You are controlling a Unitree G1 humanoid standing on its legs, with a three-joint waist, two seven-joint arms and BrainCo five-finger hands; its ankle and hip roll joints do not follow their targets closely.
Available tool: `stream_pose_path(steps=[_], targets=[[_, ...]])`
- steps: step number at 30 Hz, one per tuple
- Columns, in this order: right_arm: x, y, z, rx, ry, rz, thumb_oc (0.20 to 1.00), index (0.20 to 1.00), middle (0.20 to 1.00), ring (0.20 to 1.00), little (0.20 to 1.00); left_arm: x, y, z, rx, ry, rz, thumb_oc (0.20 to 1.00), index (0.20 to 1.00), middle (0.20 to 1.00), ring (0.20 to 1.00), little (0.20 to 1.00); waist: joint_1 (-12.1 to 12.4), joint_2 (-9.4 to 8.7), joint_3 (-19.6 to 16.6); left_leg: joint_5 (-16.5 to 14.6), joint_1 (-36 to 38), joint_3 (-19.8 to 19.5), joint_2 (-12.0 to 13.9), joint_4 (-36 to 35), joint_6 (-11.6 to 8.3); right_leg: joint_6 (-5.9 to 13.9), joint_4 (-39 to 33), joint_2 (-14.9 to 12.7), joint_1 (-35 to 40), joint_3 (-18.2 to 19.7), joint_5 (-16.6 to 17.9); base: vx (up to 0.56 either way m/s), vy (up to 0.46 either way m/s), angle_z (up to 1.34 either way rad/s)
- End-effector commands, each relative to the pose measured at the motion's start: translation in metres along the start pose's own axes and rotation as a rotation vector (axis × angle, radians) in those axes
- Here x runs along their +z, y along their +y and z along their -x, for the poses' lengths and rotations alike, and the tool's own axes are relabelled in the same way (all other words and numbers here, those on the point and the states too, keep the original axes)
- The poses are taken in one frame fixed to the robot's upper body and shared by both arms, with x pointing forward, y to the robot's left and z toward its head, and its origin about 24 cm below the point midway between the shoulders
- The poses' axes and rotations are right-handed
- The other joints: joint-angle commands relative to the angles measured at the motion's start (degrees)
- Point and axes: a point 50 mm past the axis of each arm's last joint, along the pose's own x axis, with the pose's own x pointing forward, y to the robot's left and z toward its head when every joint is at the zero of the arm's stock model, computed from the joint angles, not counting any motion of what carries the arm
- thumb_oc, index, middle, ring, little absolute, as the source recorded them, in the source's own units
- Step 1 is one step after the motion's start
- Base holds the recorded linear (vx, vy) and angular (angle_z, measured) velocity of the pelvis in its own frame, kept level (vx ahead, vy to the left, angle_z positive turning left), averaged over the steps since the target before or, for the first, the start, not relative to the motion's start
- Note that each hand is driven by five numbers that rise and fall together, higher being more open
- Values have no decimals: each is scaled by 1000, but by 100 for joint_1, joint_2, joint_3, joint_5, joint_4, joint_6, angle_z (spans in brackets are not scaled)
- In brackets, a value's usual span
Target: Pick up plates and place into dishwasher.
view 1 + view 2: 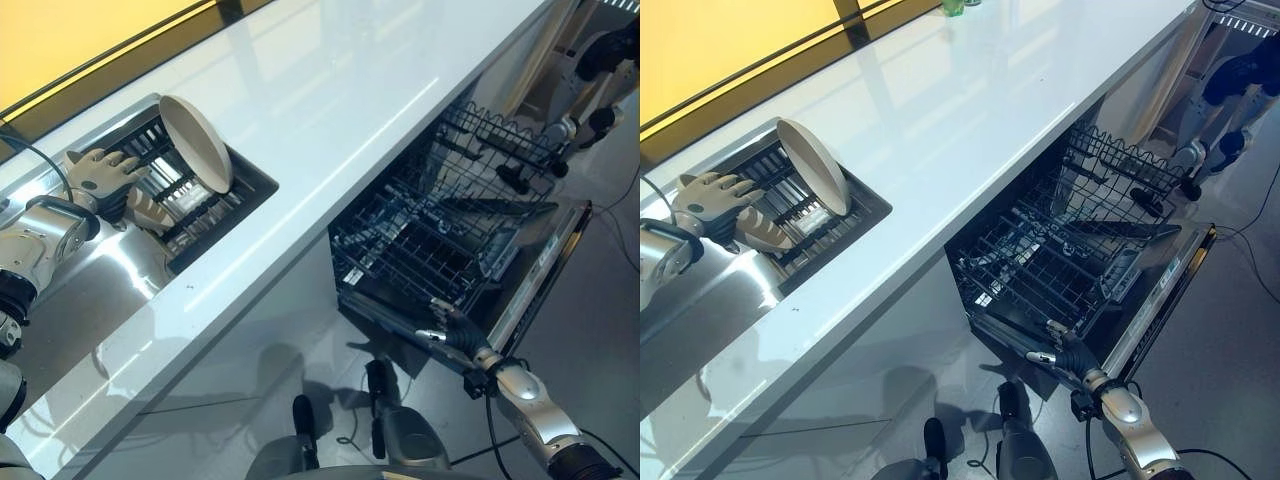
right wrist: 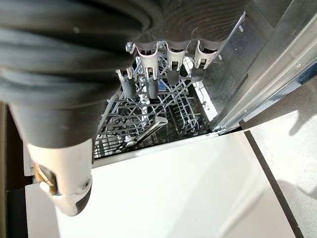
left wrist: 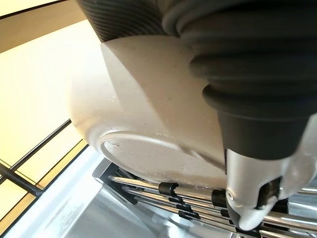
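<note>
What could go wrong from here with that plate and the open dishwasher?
The plate stands on edge in the drying rack, tilted. The left hand is beside it with relaxed fingers, not gripping, so a nudge could tip it over. The right hand hovers low at the front edge of the dishwasher rack, and its fingers might snag the wires.

Bare white countertop (image 1: 330, 120) lies open between the plate (image 1: 196, 142) and pulled-out dishwasher rack (image 1: 440, 230).
</note>
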Motion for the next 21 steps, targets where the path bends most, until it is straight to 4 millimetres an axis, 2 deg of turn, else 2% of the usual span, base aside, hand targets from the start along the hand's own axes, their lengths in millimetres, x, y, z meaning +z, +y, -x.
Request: stream_pose_path(steps=[1, 7, 12, 16, 18, 21], targets=[[58, -19, -9, -32, -257, 26, 1000, 1000, 1000, 1000, 1000, -17, 4, 0, -18, 85, 54, 200, 200, 200, 200, 200, -72, -43, 218, -261, -375, 84, -344, 90, 297, 449, 366, -41, 119, -14, -781, 0, 0, 0], [61, -18, -6, -45, -280, 21, 1000, 1000, 1000, 1000, 1000, -21, 1, 2, -36, 110, 60, 200, 200, 200, 200, 200, -52, -36, 106, -274, -293, 68, -344, 82, 275, 455, 322, -43, 234, -57, -798, 8, -28, -2], [65, -17, -4, -32, -312, 11, 1000, 1000, 1000, 1000, 1000, -26, 8, 5, -10, 119, 74, 200, 200, 200, 200, 200, 5, 26, -101, -299, -138, 23, -351, 73, 248, 456, 274, -69, 452, -176, -838, 30, -62, 2], [78, -13, -3, -2, -387, 8, 1000, 1000, 1000, 1000, 1000, -26, 23, 7, 118, 111, 106, 200, 200, 200, 200, 200, 66, 61, -273, -333, -6, -13, -361, 79, 228, 455, 251, -92, 624, -235, -876, 31, -70, 9], [92, -10, -3, 4, -459, 12, 1000, 1000, 1000, 1000, 1000, -24, 36, 8, 234, 99, 145, 200, 200, 200, 200, 200, 149, 80, -412, -359, 76, -33, -362, 82, 224, 442, 236, -103, 736, -280, -910, 26, -85, 20], [112, -5, -2, 17, -568, 59, 1000, 1000, 1000, 1000, 1000, -16, 45, 11, 354, 70, 188, 200, 200, 200, 200, 200, 261, 96, -567, -393, 177, -72, -356, 82, 222, 414, 212, -97, 876, -321, -952, 34, -80, 9]])
